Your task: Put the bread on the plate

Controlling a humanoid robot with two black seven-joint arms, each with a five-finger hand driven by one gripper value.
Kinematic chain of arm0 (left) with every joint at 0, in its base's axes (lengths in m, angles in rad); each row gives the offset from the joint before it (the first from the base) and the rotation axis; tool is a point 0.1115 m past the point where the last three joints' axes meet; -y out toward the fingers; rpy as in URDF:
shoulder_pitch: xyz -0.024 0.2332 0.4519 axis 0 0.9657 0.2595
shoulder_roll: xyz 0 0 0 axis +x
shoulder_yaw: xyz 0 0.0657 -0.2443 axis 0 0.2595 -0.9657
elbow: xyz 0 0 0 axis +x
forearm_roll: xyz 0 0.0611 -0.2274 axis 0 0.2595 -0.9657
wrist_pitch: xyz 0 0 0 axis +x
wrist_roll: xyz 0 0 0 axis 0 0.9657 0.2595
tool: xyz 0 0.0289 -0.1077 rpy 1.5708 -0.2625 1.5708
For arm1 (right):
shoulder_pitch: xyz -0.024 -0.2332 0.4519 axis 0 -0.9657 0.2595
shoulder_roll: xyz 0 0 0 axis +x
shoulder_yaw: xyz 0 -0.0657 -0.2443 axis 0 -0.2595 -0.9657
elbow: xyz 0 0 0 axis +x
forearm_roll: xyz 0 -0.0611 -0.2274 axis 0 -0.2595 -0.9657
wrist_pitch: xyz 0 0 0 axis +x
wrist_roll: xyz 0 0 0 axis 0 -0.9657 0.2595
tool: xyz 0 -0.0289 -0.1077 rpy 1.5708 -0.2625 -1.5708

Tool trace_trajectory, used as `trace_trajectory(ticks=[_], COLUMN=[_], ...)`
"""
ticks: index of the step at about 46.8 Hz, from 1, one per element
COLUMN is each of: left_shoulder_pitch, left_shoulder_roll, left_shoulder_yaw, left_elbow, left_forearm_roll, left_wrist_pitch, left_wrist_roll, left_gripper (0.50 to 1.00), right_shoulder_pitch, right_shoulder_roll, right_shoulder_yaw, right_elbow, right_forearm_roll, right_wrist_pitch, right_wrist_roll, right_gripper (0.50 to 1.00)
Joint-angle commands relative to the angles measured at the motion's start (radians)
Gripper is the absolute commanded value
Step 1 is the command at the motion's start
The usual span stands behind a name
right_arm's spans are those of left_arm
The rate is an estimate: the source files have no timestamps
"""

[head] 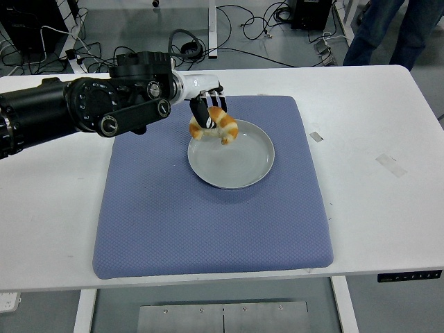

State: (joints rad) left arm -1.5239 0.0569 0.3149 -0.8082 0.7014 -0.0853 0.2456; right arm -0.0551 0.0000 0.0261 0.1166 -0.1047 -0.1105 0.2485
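Note:
A golden croissant [218, 125] hangs in my left hand [209, 114], whose black and white fingers are curled down around it. The bread is held just above the upper-left rim of the pale grey plate [239, 163], which lies on the blue mat [208, 208]. My black left arm [90, 114] reaches in from the left edge across the mat's far-left corner. The right arm does not show.
The mat covers the middle of the white table [388, 201]. Small bits of tape [316, 137] lie on the table to the mat's right. A person's legs [388, 28] stand beyond the far right edge. Cables trail on the floor behind.

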Motion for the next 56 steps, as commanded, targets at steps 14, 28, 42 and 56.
trace_trajectory(ticks=[14, 28, 42, 56], left_shoulder_pitch=[0.034, 0.056, 0.053, 0.056], left_shoulder_roll=[-0.052, -0.054, -0.052, -0.055], left_shoulder_yaw=[-0.028, -0.026, -0.049, -0.065], left_elbow=[0.006, 0.011, 0.015, 0.014], left_forearm_roll=[0.004, 0.006, 0.004, -0.006], left_wrist_pitch=[0.007, 0.013, 0.013, -0.007], left_wrist_roll=[0.007, 0.008, 0.006, 0.003], left_gripper=[0.500, 0.500, 0.557, 0.675], right_shoulder_pitch=[0.000, 0.000, 0.000, 0.000], right_shoulder_roll=[0.000, 0.000, 0.000, 0.000], right_shoulder_yaw=[0.000, 0.000, 0.000, 0.000], right_elbow=[0.000, 0.000, 0.000, 0.000], right_forearm_roll=[-0.001, 0.000, 0.000, 0.000], right_wrist_pitch=[0.000, 0.000, 0.000, 0.000], right_wrist_roll=[0.000, 0.000, 0.000, 0.000], right_gripper=[1.000, 1.000, 1.000, 1.000])
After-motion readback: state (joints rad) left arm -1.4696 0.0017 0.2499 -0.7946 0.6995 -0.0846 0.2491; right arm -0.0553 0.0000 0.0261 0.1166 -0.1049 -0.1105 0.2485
